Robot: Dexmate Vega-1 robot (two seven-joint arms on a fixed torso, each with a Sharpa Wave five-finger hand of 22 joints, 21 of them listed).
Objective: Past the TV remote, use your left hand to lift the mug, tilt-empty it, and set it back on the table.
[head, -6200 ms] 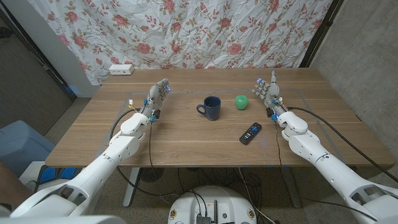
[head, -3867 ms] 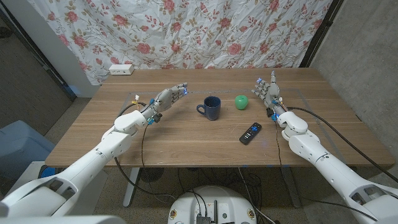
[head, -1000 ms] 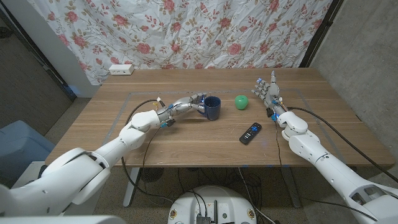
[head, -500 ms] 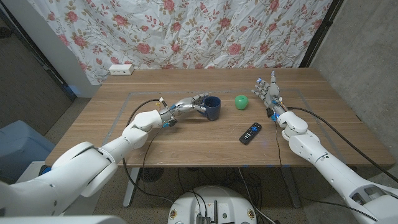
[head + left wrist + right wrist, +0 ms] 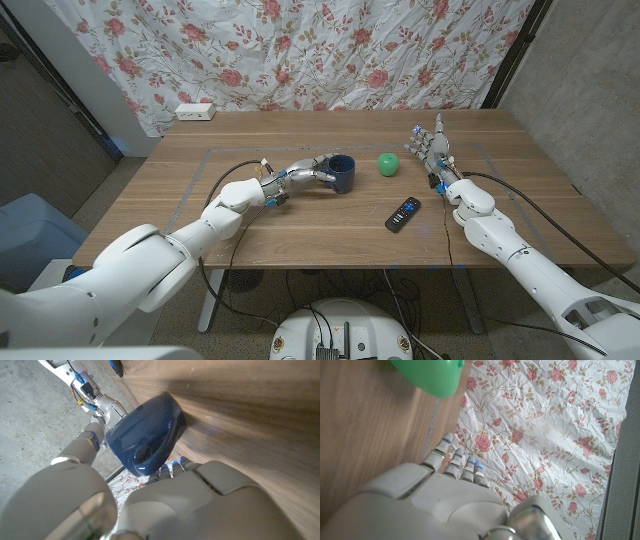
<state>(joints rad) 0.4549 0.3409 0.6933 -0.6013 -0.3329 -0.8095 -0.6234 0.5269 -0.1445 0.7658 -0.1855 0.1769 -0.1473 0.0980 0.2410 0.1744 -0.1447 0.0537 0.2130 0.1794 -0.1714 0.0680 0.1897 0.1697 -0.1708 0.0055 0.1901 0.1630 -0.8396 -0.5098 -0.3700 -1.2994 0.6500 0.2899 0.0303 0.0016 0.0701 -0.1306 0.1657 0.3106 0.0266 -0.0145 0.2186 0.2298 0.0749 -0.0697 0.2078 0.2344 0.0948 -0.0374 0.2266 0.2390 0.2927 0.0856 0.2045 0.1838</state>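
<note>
- Currently, fingers [image 5: 318,163] of the left hand [image 5: 303,170] reach the handle side of the dark blue mug [image 5: 342,172]; they look curled at the handle, but whether they actually grip it cannot be told from the head view.
- Left wrist view: mug [image 5: 147,435] sits on the palm side of the left hand [image 5: 200,500], close against it; the contact point itself is hidden.
- Mug stands upright on the wooden table [image 5: 300,220], mouth up, near table centre.
- Left forearm stretches low over the table from the robot's left side toward the mug.
- Right hand [image 5: 429,146] is held level above the table's right side, fingers apart and pointing forward, holding nothing.
- Right wrist view: the right hand [image 5: 440,495] has straight fingers [image 5: 441,450], with the green ball [image 5: 429,375] beyond them on the wood.
- Green ball [image 5: 388,164] lies between mug and right hand, apart from both.
- Black TV remote [image 5: 403,213] lies nearer the robot than the ball, well apart from the mug.
- White power strip [image 5: 196,111] sits at the far left table edge, in front of a floral curtain [image 5: 300,50].
</note>
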